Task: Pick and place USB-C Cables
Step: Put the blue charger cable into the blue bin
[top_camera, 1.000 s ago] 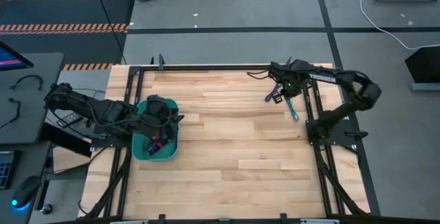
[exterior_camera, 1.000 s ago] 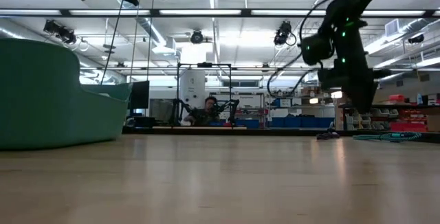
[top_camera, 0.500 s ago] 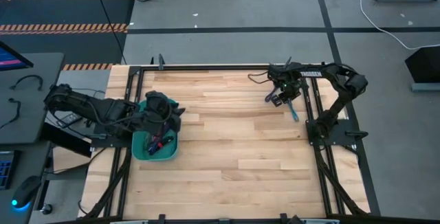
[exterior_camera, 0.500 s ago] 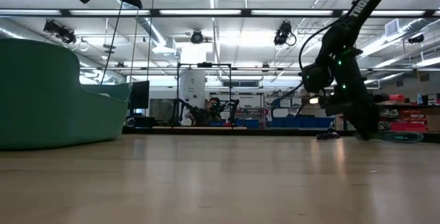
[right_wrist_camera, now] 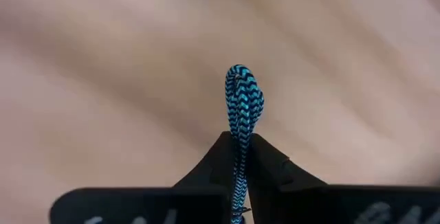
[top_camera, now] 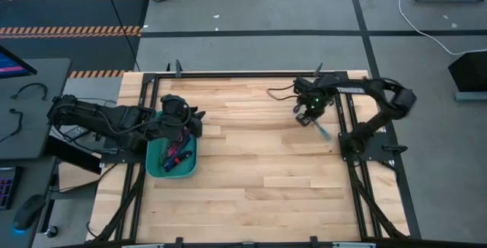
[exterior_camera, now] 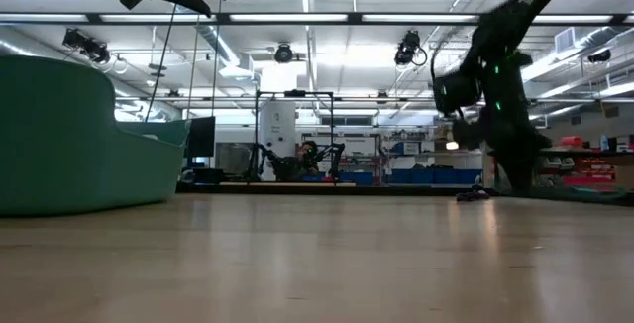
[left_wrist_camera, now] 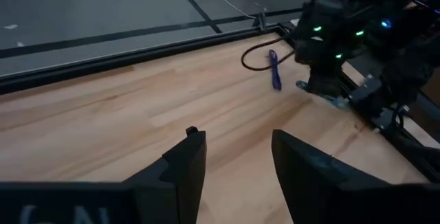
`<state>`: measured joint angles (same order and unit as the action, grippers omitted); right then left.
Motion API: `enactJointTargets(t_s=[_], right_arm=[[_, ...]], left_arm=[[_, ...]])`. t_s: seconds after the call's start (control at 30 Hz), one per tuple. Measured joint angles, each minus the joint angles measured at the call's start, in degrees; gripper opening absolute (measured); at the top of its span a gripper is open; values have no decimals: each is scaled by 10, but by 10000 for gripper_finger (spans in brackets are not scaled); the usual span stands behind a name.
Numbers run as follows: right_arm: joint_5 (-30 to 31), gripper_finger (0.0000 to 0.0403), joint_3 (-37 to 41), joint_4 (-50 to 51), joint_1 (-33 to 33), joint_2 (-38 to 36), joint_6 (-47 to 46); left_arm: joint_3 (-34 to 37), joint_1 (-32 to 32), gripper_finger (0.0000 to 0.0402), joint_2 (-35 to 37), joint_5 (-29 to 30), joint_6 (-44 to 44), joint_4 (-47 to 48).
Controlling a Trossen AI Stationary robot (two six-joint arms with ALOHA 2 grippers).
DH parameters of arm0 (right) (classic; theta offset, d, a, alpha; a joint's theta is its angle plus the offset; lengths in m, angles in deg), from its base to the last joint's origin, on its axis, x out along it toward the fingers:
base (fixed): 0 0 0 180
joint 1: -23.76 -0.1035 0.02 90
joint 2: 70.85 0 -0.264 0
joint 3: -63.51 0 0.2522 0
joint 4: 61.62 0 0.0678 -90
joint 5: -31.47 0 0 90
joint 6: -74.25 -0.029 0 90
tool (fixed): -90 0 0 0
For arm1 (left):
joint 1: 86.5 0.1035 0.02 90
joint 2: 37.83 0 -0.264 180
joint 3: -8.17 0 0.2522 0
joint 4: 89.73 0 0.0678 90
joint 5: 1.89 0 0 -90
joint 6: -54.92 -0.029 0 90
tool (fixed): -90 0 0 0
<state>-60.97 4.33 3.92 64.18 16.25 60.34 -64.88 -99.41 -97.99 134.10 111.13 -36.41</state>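
My right gripper [top_camera: 308,113] is over the table's far right part, shut on a teal-and-black braided cable [right_wrist_camera: 242,100]. A blue cable [left_wrist_camera: 275,73] and a thin black loop [left_wrist_camera: 251,58] lie on the wood just beyond it. My left gripper [left_wrist_camera: 234,162] is open and holds nothing. It hovers above the far end of the teal tray [top_camera: 190,159] at the table's left edge. Several cable bundles [top_camera: 173,157], red-black and blue among them, lie in the tray. My right gripper pinches the teal-and-black cable between its two fingers, coming from above and pointing down. A short folded loop [right_wrist_camera: 240,90] sticks out past the fingertips. The rest of the cable [top_camera: 323,130] trails out from the gripper toward the near edge. Whether that end touches the wood does not show.
Black frame rails [top_camera: 346,115] run along the table's right and far edges, close to my right gripper. The tray wall [exterior_camera: 69,135] fills the left of the low view. Bare wood [top_camera: 259,164] stretches between tray and right arm. A dark cable [exterior_camera: 475,194] lies on the table.
My right gripper dropped to the teal cable on the table, then rose a little with it. Most of the teal cable has left the tabletop in the low view. My left gripper drifted slightly toward the table's right and far edge above the tray.
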Motion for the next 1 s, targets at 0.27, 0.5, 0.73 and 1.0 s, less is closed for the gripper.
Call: enactJointTargets(t_s=[0.27, 0.5, 0.73, 1.0], right_arm=[[-200, 15, -5, -311, -139, -146, -164], [-71, 15, -7, -874, -315, -123, -116], [19, 17, -80, -967, -382, -58, -51], [22, 18, -178, -845, -393, -9, 22]], left_arm=[[0, 0, 172, 0, -20, -50, -25], [0, 0, 172, -21, -102, -243, -146], [0, 0, 201, -57, -125, -315, -260], [0, 4, 268, -81, -202, -323, -293]])
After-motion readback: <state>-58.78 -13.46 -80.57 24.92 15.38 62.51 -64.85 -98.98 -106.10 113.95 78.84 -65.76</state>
